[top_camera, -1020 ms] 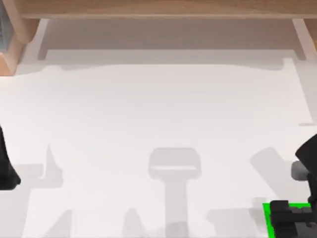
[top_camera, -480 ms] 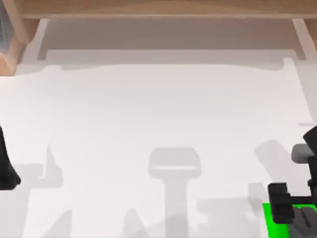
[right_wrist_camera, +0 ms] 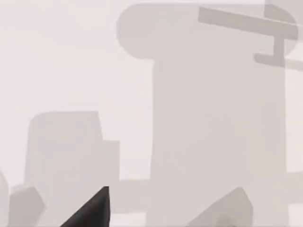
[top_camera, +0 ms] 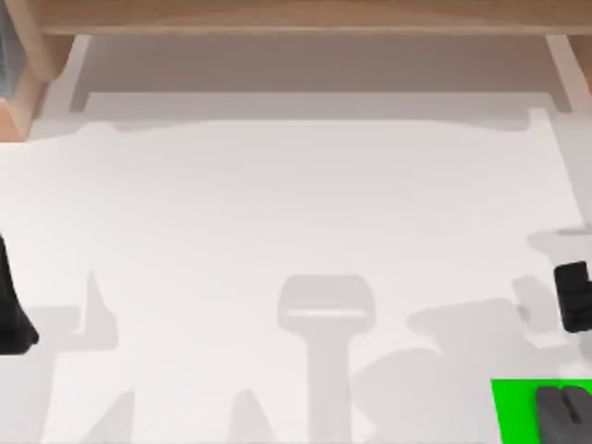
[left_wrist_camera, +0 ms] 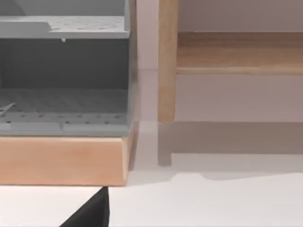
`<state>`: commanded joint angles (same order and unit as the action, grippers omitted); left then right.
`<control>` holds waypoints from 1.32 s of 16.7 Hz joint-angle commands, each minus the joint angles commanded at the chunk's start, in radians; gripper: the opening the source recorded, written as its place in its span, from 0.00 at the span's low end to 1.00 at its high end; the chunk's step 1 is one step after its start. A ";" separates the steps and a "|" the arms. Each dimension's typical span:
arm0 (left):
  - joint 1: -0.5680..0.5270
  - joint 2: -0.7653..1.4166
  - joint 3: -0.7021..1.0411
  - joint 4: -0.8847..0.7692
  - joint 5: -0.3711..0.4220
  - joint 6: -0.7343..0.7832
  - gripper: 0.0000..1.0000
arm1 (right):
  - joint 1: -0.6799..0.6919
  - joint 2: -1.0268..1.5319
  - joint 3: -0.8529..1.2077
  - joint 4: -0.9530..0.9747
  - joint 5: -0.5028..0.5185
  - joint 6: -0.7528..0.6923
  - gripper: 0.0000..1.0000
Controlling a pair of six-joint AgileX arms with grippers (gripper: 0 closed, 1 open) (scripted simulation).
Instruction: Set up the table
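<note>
- Across the top view, the table (top_camera: pixel 296 213) takes up nearly everything – a flat white surface w/ a light tan wooden rim along the far edge and at the far-left corner.
- At the top view's right edge, about mid-height, sits a dark part of the right arm (top_camera: pixel 574 296), above the table; its grey shadow lies on the white just beside it.
- At the near right corner there's a bright green patch (top_camera: pixel 518 412) on the table, w/ a dark grey object (top_camera: pixel 564 416) lying on it, cut by the frame edge; can't tell what it is.
- Left arm (top_camera: pixel 11 310) is a dark shape at the left edge, low in the frame, parked.
- Grey shadows spread over the near half of the table.
- Left wrist view: a grey perforated shelf unit (left_wrist_camera: pixel 64 71) sits on a tan wooden block (left_wrist_camera: pixel 64 161), next to an upright wooden post (left_wrist_camera: pixel 166 61) and a wooden ledge (left_wrist_camera: pixel 239 52); the white table (left_wrist_camera: pixel 203 203) runs along the near side. A black wedge at the frame edge – the left gripper's state can't be told.
- Right wrist view: the white table (right_wrist_camera: pixel 61 61) w/ blocky grey shadows across it. Again a black wedge at the edge – can't tell how far the right gripper is open, nor whether it has hold of anything.
</note>
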<state>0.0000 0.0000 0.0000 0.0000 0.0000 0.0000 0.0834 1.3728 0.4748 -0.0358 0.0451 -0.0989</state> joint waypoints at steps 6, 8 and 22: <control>0.000 0.000 0.000 0.000 0.000 0.000 1.00 | -0.322 0.168 -0.115 0.631 -0.047 -0.529 1.00; 0.000 0.000 0.000 0.000 0.000 0.000 1.00 | -0.411 0.239 -0.147 0.841 -0.071 -0.706 1.00; 0.000 0.000 0.000 0.000 0.000 0.000 1.00 | -0.616 0.628 -0.153 1.718 -0.245 -1.457 1.00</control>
<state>0.0000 0.0000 0.0000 0.0000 0.0000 0.0000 -0.5326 2.0007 0.3218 1.6821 -0.2000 -1.5559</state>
